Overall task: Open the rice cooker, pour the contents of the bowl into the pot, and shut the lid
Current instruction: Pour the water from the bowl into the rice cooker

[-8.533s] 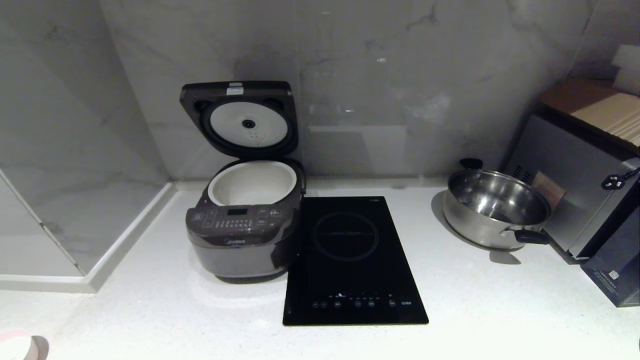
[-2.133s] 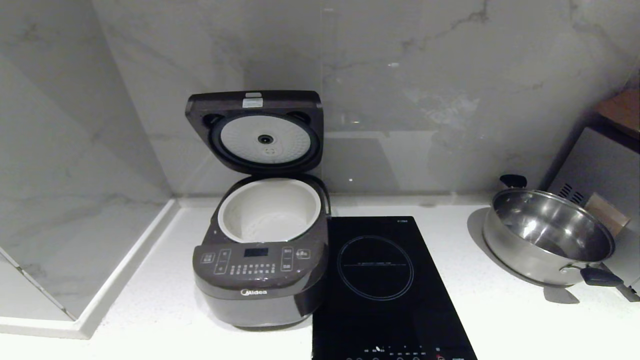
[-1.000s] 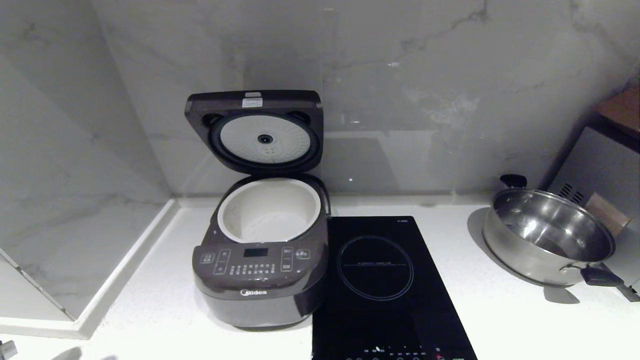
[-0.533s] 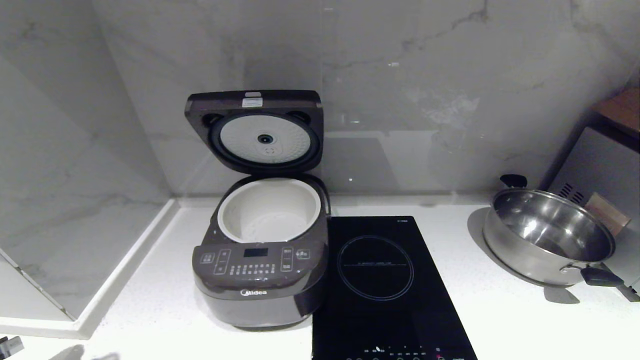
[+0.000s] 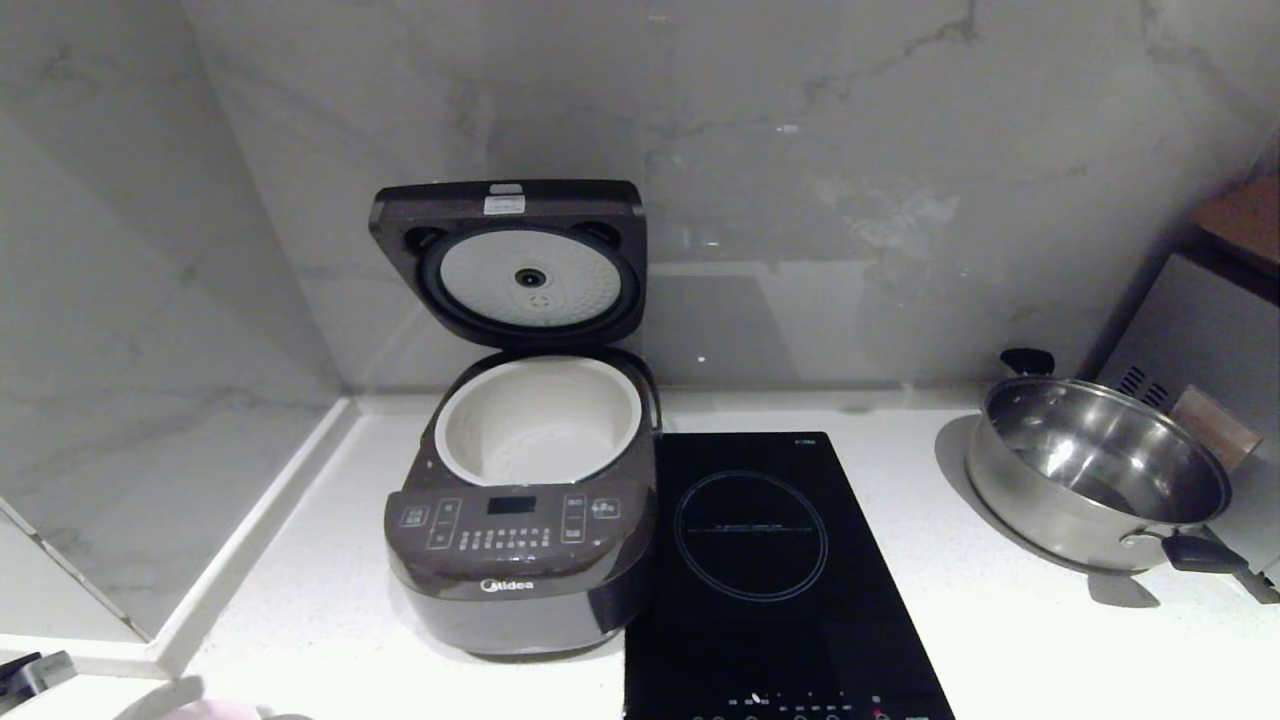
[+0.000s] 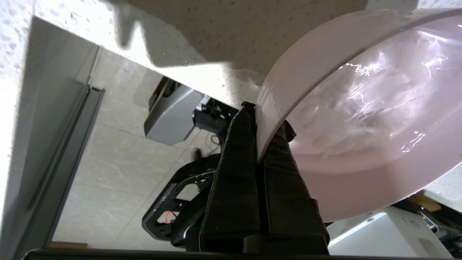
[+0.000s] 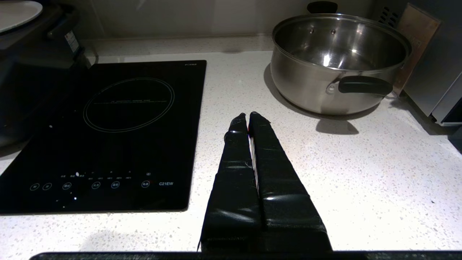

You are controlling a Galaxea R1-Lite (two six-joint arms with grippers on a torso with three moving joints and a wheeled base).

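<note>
The rice cooker (image 5: 520,570) stands on the white counter with its lid (image 5: 510,262) hinged up against the wall, white disc facing me. The cream-white pot (image 5: 540,420) sits open inside it. My left gripper (image 6: 258,115) is shut on the rim of the pale pink bowl (image 6: 361,108), one finger inside and one outside. The bowl holds clear liquid over a whitish mass. In the head view a sliver of the bowl (image 5: 215,710) shows at the bottom left edge, well in front and left of the cooker. My right gripper (image 7: 248,115) is shut and empty over the counter.
A black hob (image 5: 750,560) lies right beside the cooker. A steel pan (image 5: 1095,470) with black handles stands at the right, a grey appliance (image 5: 1200,330) behind it. A raised ledge (image 5: 250,540) and marble walls close off the left and back.
The pink bowl's edge and its shadow have come into the head view's bottom left corner, moving rightward. A dark part of the left arm has crept in there too. The cooker is unchanged.
</note>
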